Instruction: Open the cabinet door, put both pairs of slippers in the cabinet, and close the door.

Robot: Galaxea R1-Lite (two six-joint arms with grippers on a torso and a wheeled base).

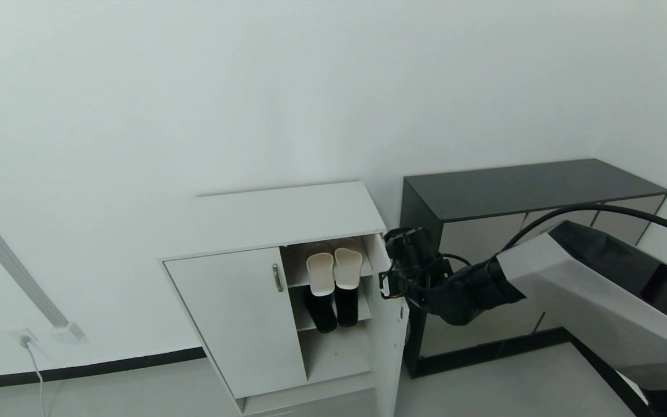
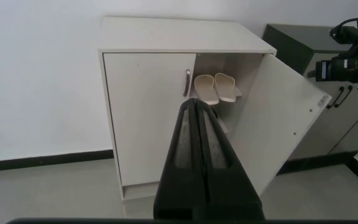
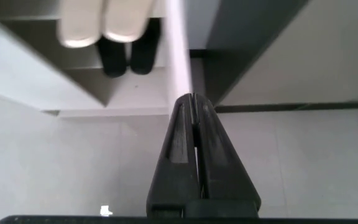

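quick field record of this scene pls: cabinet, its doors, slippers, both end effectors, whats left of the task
cabinet: white, against the wall
left door: closed
right door: open
beige slippers: upper shelf
black slippers: shelf below the beige pair
right end effector: shut, at the open door's upper edge
left end effector: shut, back from the cabinet
left to do: close the right door

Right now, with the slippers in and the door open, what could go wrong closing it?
The white slippers hang out past their shelf's front edge, so the closing door may catch them. The right gripper, fingers shut, is by the door's top edge without a grip, so a push could slip off.
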